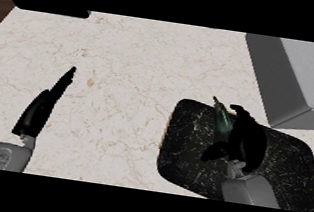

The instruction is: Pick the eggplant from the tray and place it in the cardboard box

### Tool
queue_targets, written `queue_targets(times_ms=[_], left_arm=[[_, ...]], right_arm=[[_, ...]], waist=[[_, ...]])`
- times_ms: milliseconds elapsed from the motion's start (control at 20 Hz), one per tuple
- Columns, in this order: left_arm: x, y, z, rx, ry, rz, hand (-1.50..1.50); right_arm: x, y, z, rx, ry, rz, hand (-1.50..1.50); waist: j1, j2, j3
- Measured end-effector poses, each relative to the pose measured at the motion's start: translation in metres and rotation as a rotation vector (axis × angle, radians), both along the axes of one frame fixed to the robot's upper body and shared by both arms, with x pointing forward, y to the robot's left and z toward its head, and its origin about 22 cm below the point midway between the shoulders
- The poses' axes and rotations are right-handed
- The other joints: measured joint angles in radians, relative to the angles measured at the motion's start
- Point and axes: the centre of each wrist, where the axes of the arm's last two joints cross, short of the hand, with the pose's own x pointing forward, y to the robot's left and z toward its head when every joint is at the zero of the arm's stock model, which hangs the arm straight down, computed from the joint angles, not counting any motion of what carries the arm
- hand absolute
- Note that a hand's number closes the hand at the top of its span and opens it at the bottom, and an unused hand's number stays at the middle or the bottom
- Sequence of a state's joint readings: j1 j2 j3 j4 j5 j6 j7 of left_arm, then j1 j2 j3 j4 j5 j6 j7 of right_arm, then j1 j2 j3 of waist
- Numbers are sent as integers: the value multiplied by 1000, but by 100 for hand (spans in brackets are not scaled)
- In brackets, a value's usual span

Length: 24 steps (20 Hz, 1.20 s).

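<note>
Tray [184,147]: eggplant [224,121] lengthwise, stem away

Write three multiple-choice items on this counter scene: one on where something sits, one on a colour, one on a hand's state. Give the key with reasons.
1. Where is the box relative to the tray?
A. Toward the upper right of it in the view
B. To its left
C. On top of it

2. What colour is the tray?
A. White
B. Black with pale flecks
C. Red

3. What is the left hand doing?
A. Curling round the eggplant
B. Pressing on the box
C. Held open over the counter, fingers straight

Key:
1 A, the grey box lies beyond the tray's upper right corner.
2 B, the tray's surface is black with light speckles.
3 C, the left hand's fingers are straight and hold nothing; it is the right hand that curls over the eggplant on the tray.
</note>
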<state>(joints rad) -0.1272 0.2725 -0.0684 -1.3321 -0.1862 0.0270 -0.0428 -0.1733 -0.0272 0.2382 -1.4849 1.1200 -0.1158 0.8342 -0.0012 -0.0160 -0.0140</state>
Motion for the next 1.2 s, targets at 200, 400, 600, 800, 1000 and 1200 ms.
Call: queue_targets(times_ms=[200,400,600,800,1000,1200], left_arm=[[0,0,-1,-1,0,3,0],[3,0,6,0,-3,3,0],[3,3,2,2,-4,9,0],[-1,4,-1,4,-5,4,0],[3,0,1,1,-10,-6,0],[7,3,4,6,-10,-13,0]], right_arm=[[1,-1,-4,-77,-43,24,150],[1,8,-4,-145,-101,27,150],[0,12,-6,-193,-144,11,150],[-9,9,-1,-238,-178,11,150],[-5,2,7,-296,-155,305,150],[0,-14,20,-338,-121,635,150]], waist=[[2,0,2],[3,1,5],[1,1,5],[2,4,8],[17,10,9],[21,14,9]])
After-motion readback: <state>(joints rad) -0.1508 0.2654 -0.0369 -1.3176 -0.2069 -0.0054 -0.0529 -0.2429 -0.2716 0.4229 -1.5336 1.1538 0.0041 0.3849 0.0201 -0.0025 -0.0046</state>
